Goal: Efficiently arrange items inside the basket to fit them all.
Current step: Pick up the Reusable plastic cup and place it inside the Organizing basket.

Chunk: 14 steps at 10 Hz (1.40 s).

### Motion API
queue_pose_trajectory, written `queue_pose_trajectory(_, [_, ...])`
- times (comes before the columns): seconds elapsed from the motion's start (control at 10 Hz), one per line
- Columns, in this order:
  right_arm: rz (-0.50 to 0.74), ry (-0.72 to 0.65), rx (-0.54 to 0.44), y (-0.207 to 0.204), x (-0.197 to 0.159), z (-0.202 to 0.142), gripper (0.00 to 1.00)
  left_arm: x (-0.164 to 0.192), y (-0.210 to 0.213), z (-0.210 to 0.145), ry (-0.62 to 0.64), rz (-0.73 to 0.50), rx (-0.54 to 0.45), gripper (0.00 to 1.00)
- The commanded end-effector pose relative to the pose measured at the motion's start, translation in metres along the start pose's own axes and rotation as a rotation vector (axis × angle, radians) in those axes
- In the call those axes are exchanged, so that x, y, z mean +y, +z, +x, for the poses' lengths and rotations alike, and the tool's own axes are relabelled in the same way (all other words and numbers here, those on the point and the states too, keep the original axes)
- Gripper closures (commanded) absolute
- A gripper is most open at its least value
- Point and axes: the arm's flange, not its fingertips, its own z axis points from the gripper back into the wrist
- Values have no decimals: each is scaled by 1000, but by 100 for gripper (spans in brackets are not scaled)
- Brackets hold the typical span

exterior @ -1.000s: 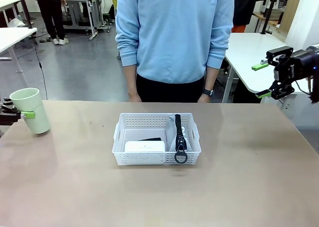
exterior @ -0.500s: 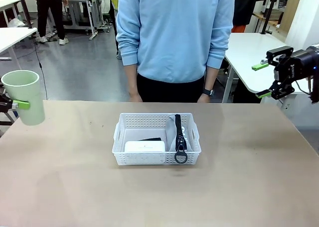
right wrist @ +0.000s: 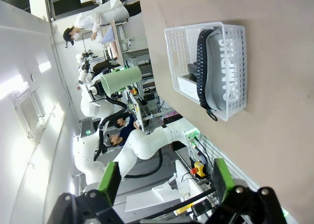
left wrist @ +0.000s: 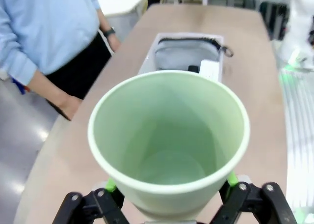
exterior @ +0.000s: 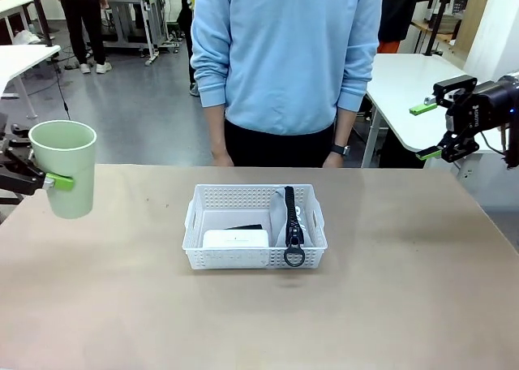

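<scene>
Left hand (exterior: 47, 179) grips cup (exterior: 65, 169) (pouch (right wrist: 223, 69) reads "CAMPUS").

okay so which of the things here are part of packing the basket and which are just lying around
Part of the job:
basket
pouch
white box
stapler
cup, held by the left gripper

Just about:
side table
far tables
right gripper, open and off the table
</scene>
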Motion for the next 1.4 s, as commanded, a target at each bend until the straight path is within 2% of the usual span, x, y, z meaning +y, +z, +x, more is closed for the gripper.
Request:
queue_pose_trajectory(0.0, [-11,5,7,1,2,-1,0,4,-2,6,-27,-2,23,64])
queue_pose_trajectory(0.4, [-11,5,7,1,2,-1,0,4,-2,6,-27,-2,23,64])
queue_pose_trajectory(0.5, [-11,5,7,1,2,-1,0,2,-2,4,-19,-4,12,13])
queue_pose_trajectory(0.6, [-11,5,7,1,2,-1,0,-14,-6,3,-17,24,51,13])
queue_pose_trajectory(0.7, [-11,5,7,1,2,-1,0,-31,-17,20,-35,0,81,13])
queue_pose_trajectory(0.8, [-11,5,7,1,2,-1,0,-44,-34,47,-38,-65,183,13])
queue_pose_trajectory(1.0, [-11,5,7,1,2,-1,0,-70,-90,121,-184,-124,343,13])
queue_pose_trajectory(1.2, [-11,5,7,1,2,-1,0,-79,-146,195,-247,-60,542,13])
queue_pose_trajectory(1.3, [-11,5,7,1,2,-1,0,-78,-178,227,-237,-24,645,13])
